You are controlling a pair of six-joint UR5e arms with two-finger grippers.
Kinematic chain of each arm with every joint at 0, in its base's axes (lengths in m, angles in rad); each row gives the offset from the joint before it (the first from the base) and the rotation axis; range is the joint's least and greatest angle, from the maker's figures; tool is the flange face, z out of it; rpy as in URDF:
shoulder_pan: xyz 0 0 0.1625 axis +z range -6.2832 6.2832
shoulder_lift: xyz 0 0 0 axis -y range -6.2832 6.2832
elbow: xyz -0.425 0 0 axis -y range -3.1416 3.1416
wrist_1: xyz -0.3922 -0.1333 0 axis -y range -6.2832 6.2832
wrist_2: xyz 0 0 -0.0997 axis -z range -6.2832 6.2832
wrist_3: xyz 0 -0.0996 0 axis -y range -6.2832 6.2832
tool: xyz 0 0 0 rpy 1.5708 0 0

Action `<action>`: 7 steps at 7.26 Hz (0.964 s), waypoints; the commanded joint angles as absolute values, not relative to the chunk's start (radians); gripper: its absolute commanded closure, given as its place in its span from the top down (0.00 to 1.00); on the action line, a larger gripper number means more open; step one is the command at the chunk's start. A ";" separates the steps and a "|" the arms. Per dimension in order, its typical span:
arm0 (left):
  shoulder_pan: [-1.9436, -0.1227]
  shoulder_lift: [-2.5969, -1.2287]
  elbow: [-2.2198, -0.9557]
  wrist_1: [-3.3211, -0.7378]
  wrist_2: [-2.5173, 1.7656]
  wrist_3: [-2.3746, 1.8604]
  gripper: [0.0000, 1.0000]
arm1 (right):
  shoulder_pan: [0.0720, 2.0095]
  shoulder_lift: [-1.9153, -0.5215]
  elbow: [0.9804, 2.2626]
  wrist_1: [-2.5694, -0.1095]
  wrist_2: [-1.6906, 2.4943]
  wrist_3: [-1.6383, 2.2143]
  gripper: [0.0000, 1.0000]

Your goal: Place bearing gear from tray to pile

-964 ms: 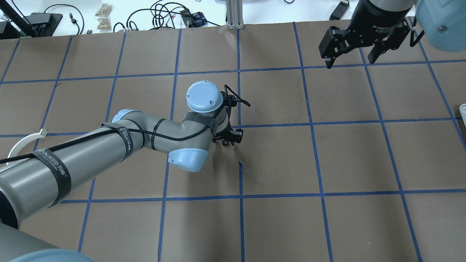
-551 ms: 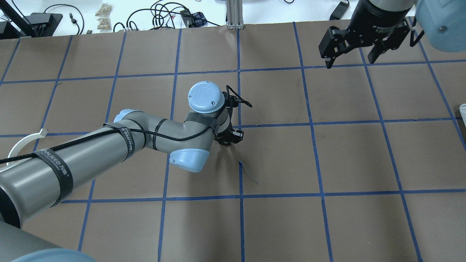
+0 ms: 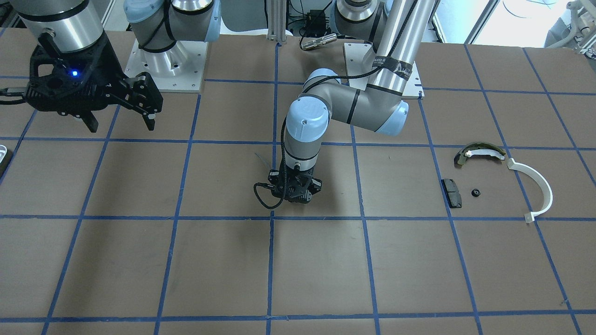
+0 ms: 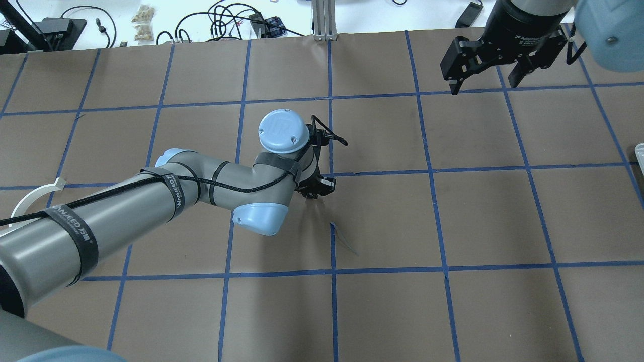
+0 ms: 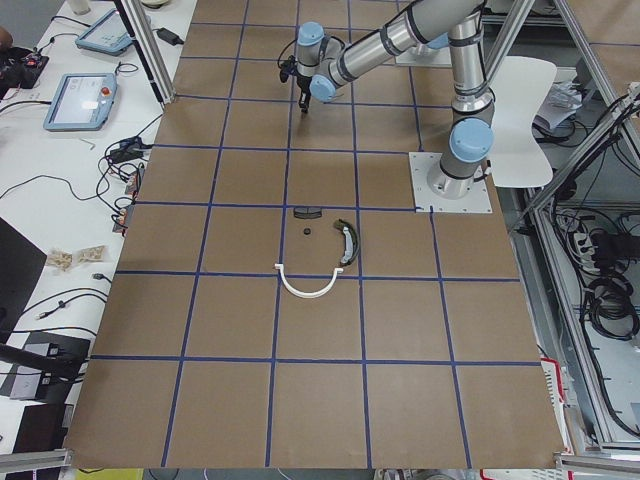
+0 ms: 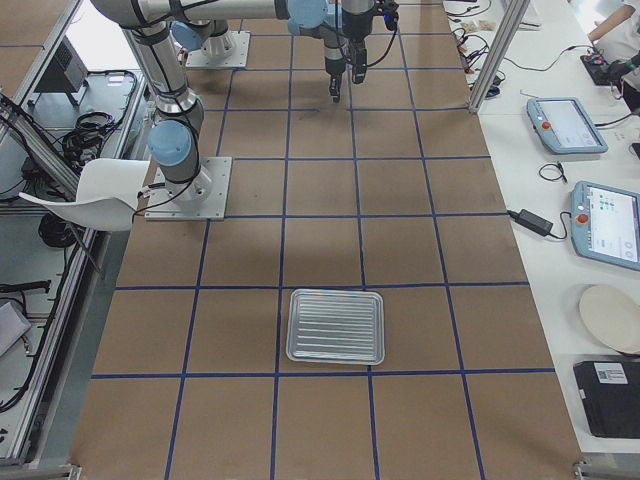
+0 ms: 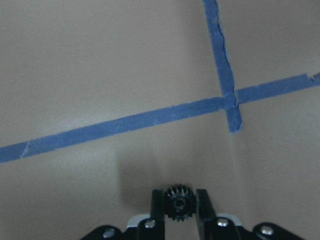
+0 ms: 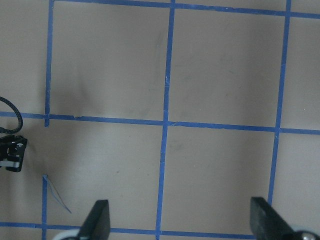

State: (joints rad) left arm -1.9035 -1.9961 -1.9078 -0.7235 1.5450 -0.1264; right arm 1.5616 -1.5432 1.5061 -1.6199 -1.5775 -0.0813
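Observation:
My left gripper (image 7: 178, 220) is shut on a small black bearing gear (image 7: 178, 202), held just above the brown table near a blue tape crossing. It hangs at the table's middle in the front-facing view (image 3: 294, 191) and the overhead view (image 4: 315, 193). The pile lies apart from it on the robot's left: a white half-ring strip (image 3: 536, 186), an olive-and-white curved shoe (image 3: 479, 151), a black rectangular pad (image 3: 451, 192) and a small black round part (image 3: 475, 192). The metal tray (image 6: 335, 326) lies far off on the robot's right. My right gripper (image 4: 485, 83) is open and empty, raised at the far right.
Blue tape lines (image 4: 331, 171) grid the brown table. The white half-ring (image 4: 32, 197) shows partly under my left arm in the overhead view. Cables and gear (image 4: 226, 20) lie beyond the table's far edge. Tablets (image 6: 570, 125) sit on a side bench.
My left wrist has shifted only slightly, with the gear now held. The right arm has not moved.

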 commanded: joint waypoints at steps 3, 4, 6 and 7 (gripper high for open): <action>-1.633 -1.951 -1.633 -1.125 1.552 0.020 0.00 | 1.562 -1.542 1.506 -1.620 -1.578 -0.083 1.00; -1.521 -1.950 -1.614 -1.152 1.551 0.084 0.00 | 1.562 -1.543 1.506 -1.618 -1.578 -0.081 1.00; -1.303 -1.948 -1.626 -1.155 1.555 0.234 0.00 | 1.562 -1.543 1.506 -1.620 -1.577 -0.083 1.00; -1.198 -1.950 -1.631 -1.157 1.554 0.308 0.00 | 1.562 -1.543 1.506 -1.621 -1.577 -0.081 1.00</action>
State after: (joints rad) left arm -1.3323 -1.9490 -1.6266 -1.1522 1.5542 0.2131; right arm 1.5616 -1.5431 1.5064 -1.6201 -1.5771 -0.0824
